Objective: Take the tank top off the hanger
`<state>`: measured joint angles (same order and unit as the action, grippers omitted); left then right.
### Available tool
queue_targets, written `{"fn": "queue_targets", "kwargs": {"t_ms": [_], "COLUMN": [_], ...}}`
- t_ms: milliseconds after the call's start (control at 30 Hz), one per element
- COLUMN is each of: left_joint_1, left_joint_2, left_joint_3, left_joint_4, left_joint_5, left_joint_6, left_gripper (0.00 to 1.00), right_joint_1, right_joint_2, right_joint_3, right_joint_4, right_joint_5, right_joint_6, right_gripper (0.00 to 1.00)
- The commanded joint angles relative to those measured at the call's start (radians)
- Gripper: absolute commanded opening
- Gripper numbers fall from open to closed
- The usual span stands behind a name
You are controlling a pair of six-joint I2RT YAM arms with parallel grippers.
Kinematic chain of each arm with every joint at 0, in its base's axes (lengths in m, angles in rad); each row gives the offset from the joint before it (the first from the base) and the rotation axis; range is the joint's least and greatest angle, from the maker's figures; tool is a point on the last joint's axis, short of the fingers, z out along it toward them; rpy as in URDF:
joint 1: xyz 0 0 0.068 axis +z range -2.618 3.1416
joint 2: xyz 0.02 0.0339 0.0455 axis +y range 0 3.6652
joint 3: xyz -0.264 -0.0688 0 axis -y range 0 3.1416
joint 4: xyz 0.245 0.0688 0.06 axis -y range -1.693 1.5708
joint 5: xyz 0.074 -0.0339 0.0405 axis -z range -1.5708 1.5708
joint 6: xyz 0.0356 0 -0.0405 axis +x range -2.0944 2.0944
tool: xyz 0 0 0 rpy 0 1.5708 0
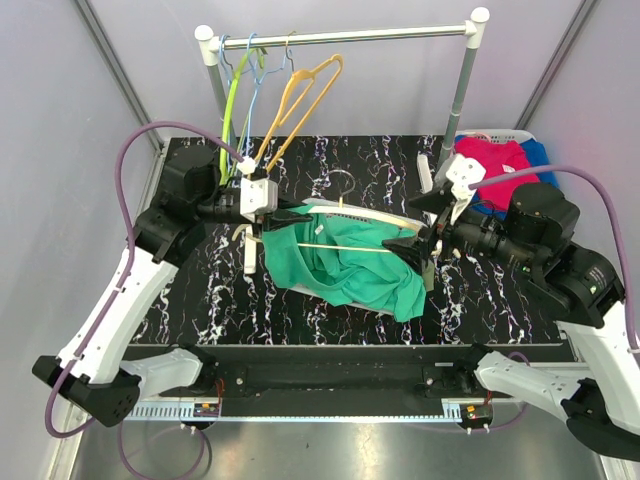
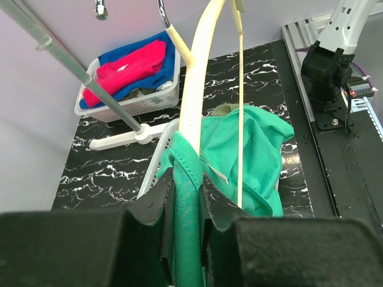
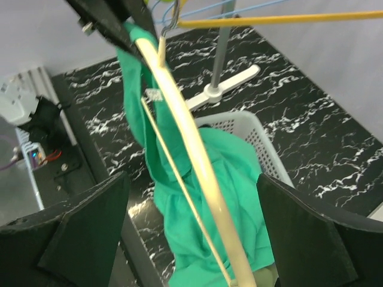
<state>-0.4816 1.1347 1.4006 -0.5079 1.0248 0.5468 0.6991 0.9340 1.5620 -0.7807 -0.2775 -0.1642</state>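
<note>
Left fingers (image 2: 149,212) pinch the draped green tank top (image 2: 254,149); right fingers (image 3: 90,233) gape wide.

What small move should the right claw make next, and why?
Probably close the right claw on the cream hanger. Its jaws stand open on both sides of it, gripping nothing, while the left claw is shut on the green tank top; a held hanger would let the cloth be pulled off.
</note>
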Motion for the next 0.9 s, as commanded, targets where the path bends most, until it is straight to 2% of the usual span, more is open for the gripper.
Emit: {"fn": "queue_targets", "kwargs": {"t_ms": [0, 100, 233, 267, 333, 367, 433, 667, 800, 867], "left_joint_1": [-0.002, 0.000, 0.009, 0.009, 0.014, 0.015, 0.017, 0.017, 0.017, 0.017], "left_joint_2": [-0.036, -0.041, -0.043, -0.044, -0.050, -0.052, -0.053, -0.032, -0.027, -0.027], "left_joint_3": [0.023, 0.035, 0.067, 0.067, 0.064, 0.061, 0.064, 0.104, 0.112, 0.109], "left_joint_4": [0.049, 0.048, 0.006, -0.010, -0.014, -0.014, -0.012, 0.009, 0.031, 0.032], "left_joint_5": [0.067, 0.066, 0.063, 0.060, 0.054, 0.055, 0.057, 0.080, 0.095, 0.104], "left_joint_6": [0.041, 0.042, 0.067, 0.076, 0.085, 0.090, 0.090, 0.059, 0.022, 0.018], "left_gripper": [0.00, 0.00, 0.00, 0.00, 0.00, 0.00, 0.00, 0.00, 0.00, 0.00], "right_joint_1": [-0.003, -0.003, -0.003, -0.003, -0.003, -0.001, -0.003, -0.003, -0.004, -0.003], "right_joint_2": [-0.014, -0.021, -0.037, -0.041, -0.055, -0.060, -0.072, -0.096, -0.086, -0.080], "right_joint_3": [0.047, 0.038, 0.017, 0.012, 0.001, -0.002, -0.011, -0.060, -0.088, -0.089], "right_joint_4": [-0.109, -0.135, -0.153, -0.157, -0.164, -0.167, -0.178, -0.183, -0.175, -0.170], "right_joint_5": [-0.092, -0.092, -0.109, -0.111, -0.111, -0.111, -0.104, -0.095, -0.106, -0.106], "right_joint_6": [-0.044, -0.041, -0.031, -0.026, -0.023, -0.023, -0.023, -0.009, -0.006, -0.008], "right_gripper": [0.94, 0.89, 0.74, 0.62, 0.48, 0.35, 0.29, 0.29, 0.48, 0.48]}}
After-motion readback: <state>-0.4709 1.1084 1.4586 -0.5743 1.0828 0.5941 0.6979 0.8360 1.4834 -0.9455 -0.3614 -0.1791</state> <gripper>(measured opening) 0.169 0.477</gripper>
